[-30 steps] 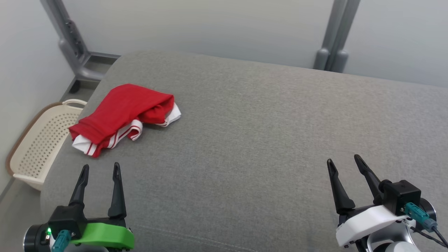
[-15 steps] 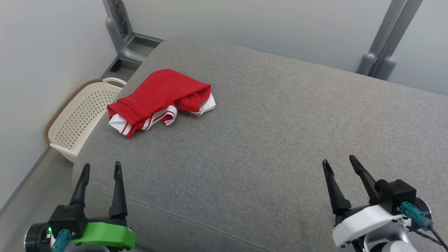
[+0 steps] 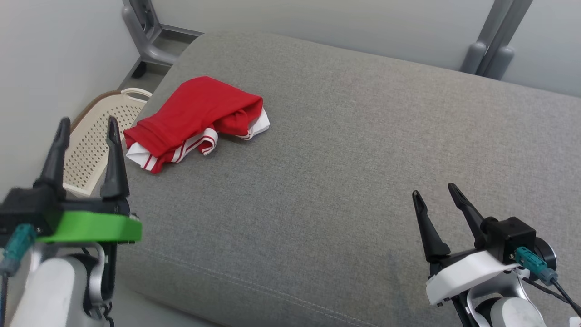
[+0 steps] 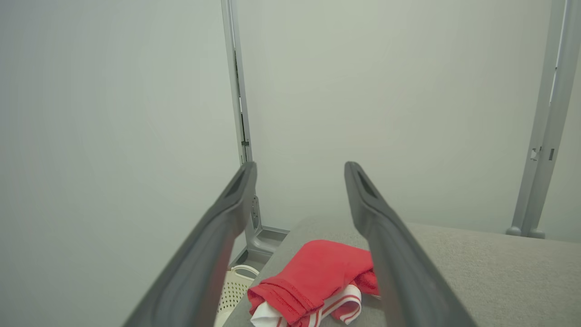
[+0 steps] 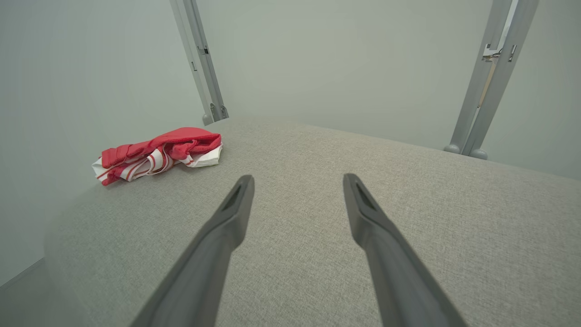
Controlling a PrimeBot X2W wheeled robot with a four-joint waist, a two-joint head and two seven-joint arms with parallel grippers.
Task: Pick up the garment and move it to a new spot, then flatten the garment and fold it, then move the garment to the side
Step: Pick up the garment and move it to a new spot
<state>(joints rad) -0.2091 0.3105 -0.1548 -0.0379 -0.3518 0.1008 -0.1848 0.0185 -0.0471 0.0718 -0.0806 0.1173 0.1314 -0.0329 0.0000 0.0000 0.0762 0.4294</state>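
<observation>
left fingers wide, raised since before | right fingers wide, low | garment unmoved on cushion

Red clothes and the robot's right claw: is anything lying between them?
Nothing. Between the red garment and the right gripper the grey cushion lies bare, as the head view shows.
</observation>
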